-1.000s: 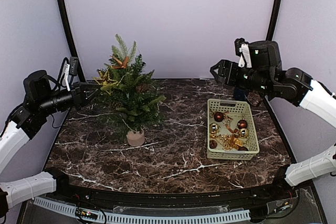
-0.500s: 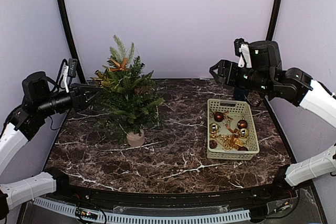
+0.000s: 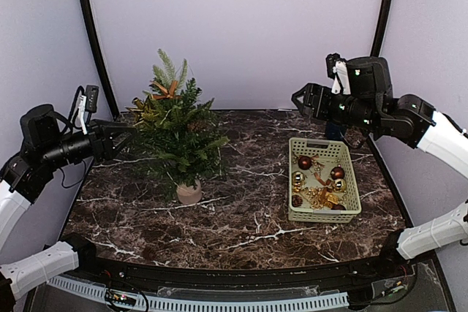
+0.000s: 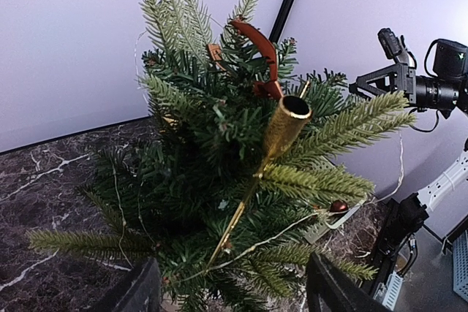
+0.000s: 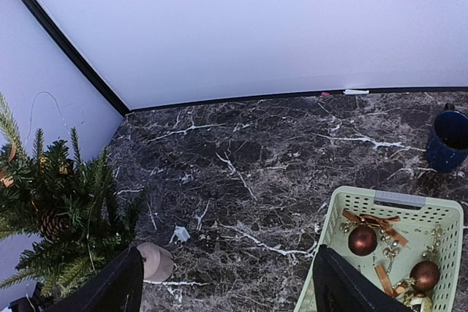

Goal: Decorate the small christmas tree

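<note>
The small christmas tree (image 3: 179, 133) stands in its beige pot (image 3: 189, 193) on the left half of the marble table. In the left wrist view the tree (image 4: 219, 180) fills the frame. A gold star-shaped ornament (image 4: 284, 128) hangs in its branches and a red-brown bow (image 4: 259, 43) sits near the top. My left gripper (image 3: 126, 137) is open just left of the tree, its fingers (image 4: 139, 291) apart and holding nothing. High over the table's back right, my right gripper (image 3: 298, 100) is open and empty, above bare marble (image 5: 241, 202).
A pale green basket (image 3: 295, 180) at the right holds red and gold baubles (image 3: 305, 162) and bows; it also shows in the right wrist view (image 5: 329, 253). A dark blue mug (image 5: 447, 139) stands behind the basket by the back wall. Black frame posts rise at both back corners.
My left gripper has opened and drawn back to the left, away from the tree, leaving the gold ornament in the branches. The right arm has not moved.
</note>
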Controlling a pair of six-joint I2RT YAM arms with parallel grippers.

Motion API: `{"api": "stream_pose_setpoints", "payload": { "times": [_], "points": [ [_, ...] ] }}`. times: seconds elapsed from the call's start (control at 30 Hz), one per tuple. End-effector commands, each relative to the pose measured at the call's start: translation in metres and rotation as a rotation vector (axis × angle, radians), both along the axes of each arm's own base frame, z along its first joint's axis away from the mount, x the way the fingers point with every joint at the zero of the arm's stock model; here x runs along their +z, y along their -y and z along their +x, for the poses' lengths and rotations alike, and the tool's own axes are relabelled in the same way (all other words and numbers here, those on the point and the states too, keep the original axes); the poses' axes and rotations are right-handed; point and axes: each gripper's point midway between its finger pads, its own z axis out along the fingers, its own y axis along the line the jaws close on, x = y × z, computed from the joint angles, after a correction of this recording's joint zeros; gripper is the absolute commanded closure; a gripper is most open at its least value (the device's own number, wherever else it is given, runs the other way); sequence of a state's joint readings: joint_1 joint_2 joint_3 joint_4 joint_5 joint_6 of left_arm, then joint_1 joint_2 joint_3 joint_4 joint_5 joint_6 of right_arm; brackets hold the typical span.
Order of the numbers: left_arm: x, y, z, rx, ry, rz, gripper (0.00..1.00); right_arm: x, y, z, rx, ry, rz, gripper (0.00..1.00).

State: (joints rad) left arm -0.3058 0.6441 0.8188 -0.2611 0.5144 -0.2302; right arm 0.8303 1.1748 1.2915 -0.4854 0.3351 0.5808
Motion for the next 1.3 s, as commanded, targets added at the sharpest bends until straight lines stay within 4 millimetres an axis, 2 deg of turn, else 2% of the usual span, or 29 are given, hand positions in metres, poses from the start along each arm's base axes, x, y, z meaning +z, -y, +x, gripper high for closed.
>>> {"api": "stream_pose_setpoints", "payload": {
  "times": [0.0, 0.23, 0.47, 0.77, 0.87, 1.1, 1.27],
  "points": [
    [0.012, -0.004, -0.003, 0.017, 0.022, -0.002, 0.29, 0.011, -0.002, 0.003, -0.001, 0.028, 0.031, 0.19],
    [0.012, -0.012, -0.002, 0.075, -0.007, -0.019, 0.29, 0.005, -0.004, 0.001, 0.022, 0.024, 0.011, 0.19],
    [-0.012, -0.026, -0.006, 0.164, -0.131, -0.043, 0.3, -0.01, -0.013, -0.011, 0.116, 0.015, 0.008, 0.19],
    [-0.047, -0.033, -0.012, 0.227, -0.311, -0.072, 0.3, -0.035, -0.015, -0.027, 0.199, -0.005, 0.006, 0.21],
    [-0.062, -0.034, -0.016, 0.238, -0.364, -0.084, 0.3, -0.051, -0.012, -0.031, 0.19, -0.028, 0.009, 0.21],
    [-0.099, -0.044, -0.009, 0.329, -0.476, -0.052, 0.3, -0.112, 0.017, -0.025, 0.045, -0.165, -0.111, 0.2],
    [-0.102, -0.051, 0.001, 0.383, -0.459, -0.023, 0.3, -0.149, 0.045, -0.014, -0.03, -0.27, -0.137, 0.21]
  ]
}}
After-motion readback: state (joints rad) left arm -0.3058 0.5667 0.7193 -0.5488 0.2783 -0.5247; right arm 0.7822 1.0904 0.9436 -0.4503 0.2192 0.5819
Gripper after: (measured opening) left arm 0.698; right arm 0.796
